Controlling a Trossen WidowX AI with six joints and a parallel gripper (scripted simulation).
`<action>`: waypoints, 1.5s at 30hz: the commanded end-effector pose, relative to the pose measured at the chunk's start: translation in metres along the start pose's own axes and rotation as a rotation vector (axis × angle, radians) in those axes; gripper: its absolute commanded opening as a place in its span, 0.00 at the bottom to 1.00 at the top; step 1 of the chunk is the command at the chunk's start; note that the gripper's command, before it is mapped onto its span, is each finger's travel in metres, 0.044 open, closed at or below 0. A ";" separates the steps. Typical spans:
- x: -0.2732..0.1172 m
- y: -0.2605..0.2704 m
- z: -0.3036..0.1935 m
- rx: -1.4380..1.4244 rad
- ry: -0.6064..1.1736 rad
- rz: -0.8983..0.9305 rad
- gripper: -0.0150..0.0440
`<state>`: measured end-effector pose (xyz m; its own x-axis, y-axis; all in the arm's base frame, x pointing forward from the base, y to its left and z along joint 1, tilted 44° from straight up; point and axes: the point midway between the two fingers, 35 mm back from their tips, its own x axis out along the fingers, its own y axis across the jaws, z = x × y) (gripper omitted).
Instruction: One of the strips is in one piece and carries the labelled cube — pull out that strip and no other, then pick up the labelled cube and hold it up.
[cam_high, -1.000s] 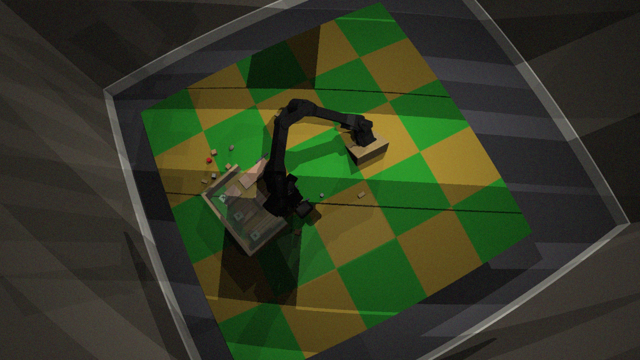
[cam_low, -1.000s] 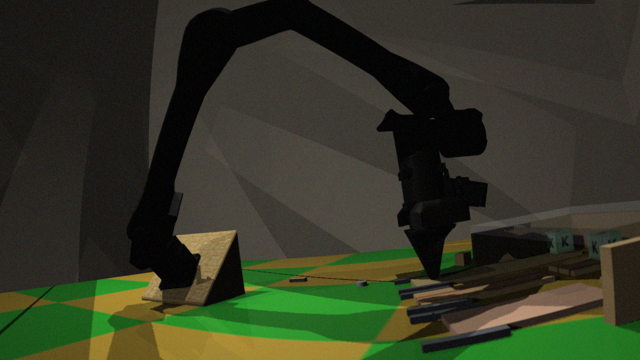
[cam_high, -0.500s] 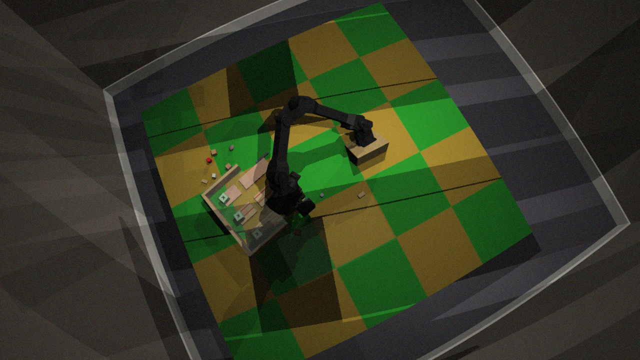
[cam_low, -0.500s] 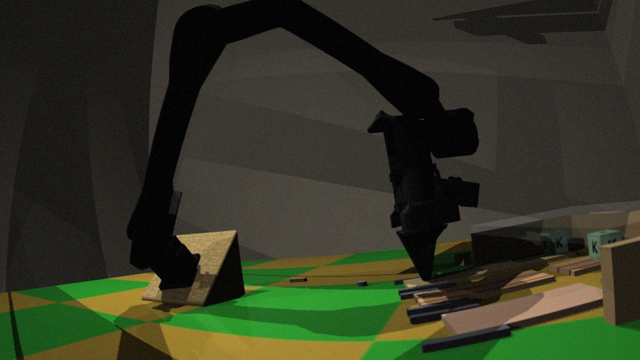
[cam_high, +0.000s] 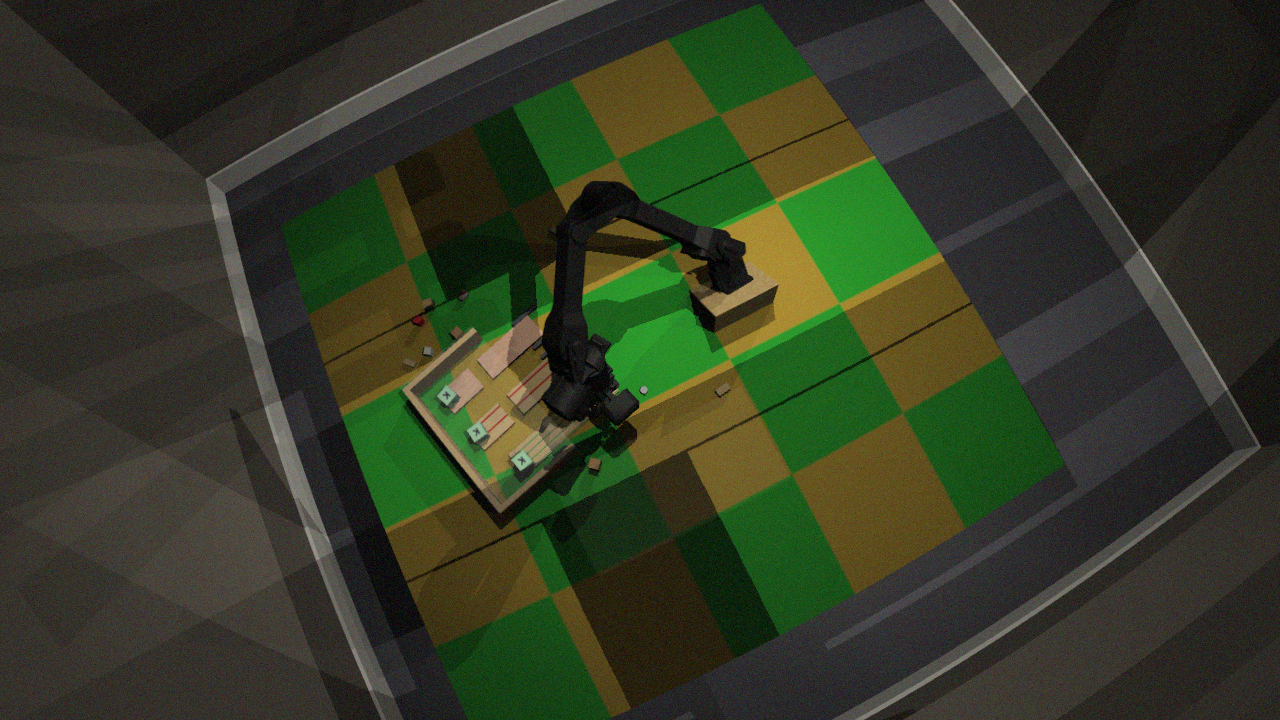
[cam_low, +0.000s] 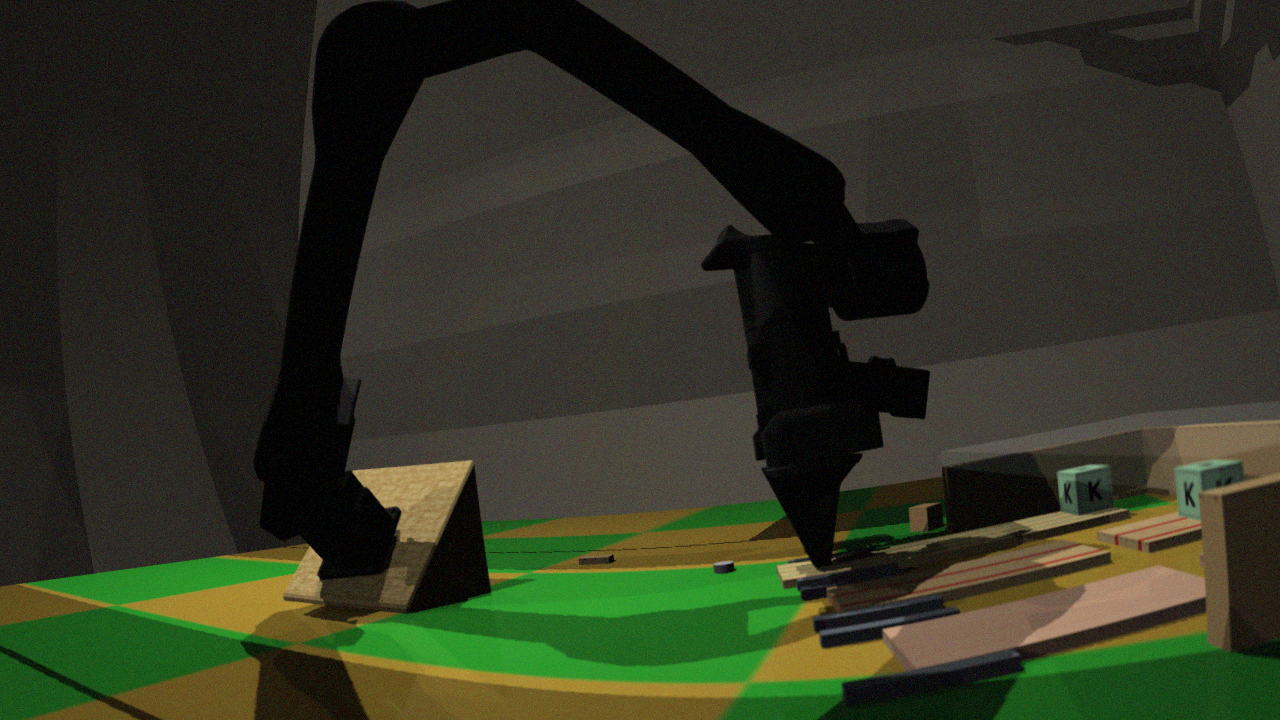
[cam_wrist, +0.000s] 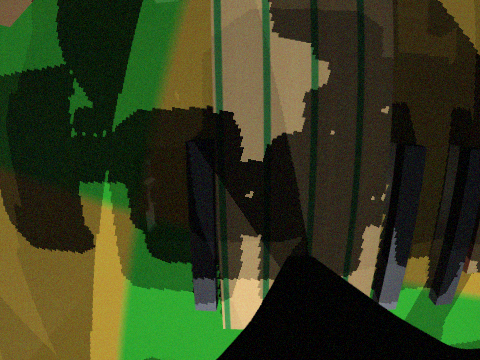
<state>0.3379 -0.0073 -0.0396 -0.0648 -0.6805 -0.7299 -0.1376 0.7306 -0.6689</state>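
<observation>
The green-striped strip (cam_high: 537, 443) (cam_low: 1029, 526) (cam_wrist: 245, 75) runs in one long line from under the gripper (cam_high: 595, 410) (cam_low: 821, 564) (cam_wrist: 298, 267) out to its labelled cube (cam_high: 521, 461) (cam_low: 1084, 488), which sits at the far end. The jaws are together with nothing between them, pointing down over the strip's near end, inside its edges; whether the tips touch the wood or stop just above it, I cannot tell.

So the cube lies well apart from the jaws, along the strip's long axis and away from the arm's base. This looks like the right strip to me: the red-striped strip (cam_high: 529, 389) (cam_low: 1029, 564) and the pink strip (cam_high: 510, 347) (cam_low: 1047, 608) each show a gap before their own cubes.

Dark rails (cam_low: 850, 582) (cam_wrist: 202, 225) flank the near end, one on each side. The pull, I judge, wants to go straight back along that axis, towards the base, perhaps by pressing the closed tips down and dragging. A sideways slant could bind the strip on a rail, and too light a press could let the tips slide over the wood. Only after that do the jaws need to part for the cube
</observation>
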 end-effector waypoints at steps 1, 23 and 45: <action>0.006 0.001 -0.014 -0.007 0.027 0.002 0.25; 0.007 0.001 -0.046 -0.008 0.028 0.002 0.25; 0.006 0.002 -0.078 -0.009 0.029 0.002 0.25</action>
<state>0.2747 -0.0092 -0.0309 -0.0606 -0.6791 -0.7315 -0.1356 0.7317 -0.6680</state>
